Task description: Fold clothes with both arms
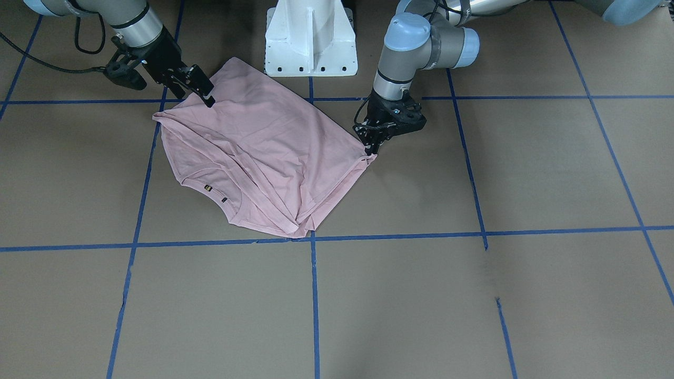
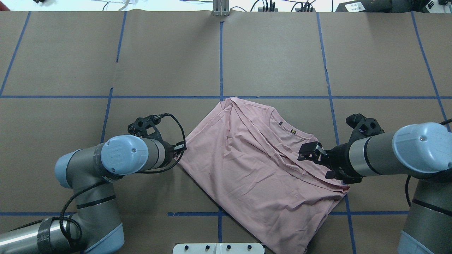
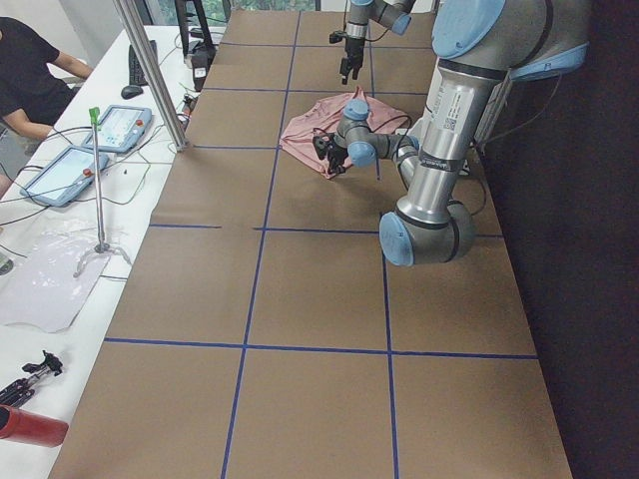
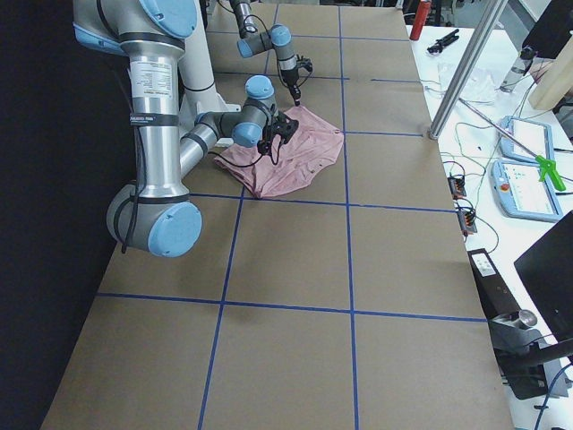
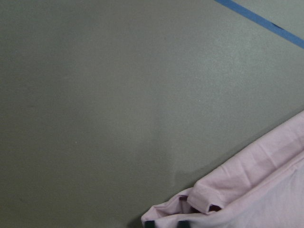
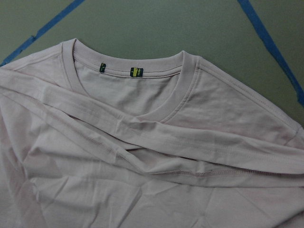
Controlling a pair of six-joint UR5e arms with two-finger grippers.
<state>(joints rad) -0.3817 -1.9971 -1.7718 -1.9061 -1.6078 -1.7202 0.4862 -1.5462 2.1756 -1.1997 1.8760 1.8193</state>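
Pale pink T-shirt (image 2: pixel 254 169) lies folded, wrinkled, askew; collar (image 6: pixel 190 76) toward the right arm (image 2: pixel 381 155); left gripper (image 1: pixel 372 147) pinches its corner

1. Left arm (image 2: pixel 155 155) and right arm (image 2: pixel 378 155): silver-grey tubes, light blue joint caps, one cap marked "UR".
2. Black cables (image 2: pixel 180 126); black two-finger left hand (image 2: pixel 182 149) and right hand (image 2: pixel 308 151).
3. White pedestal base (image 1: pixel 310 42) with dark bolt heads.
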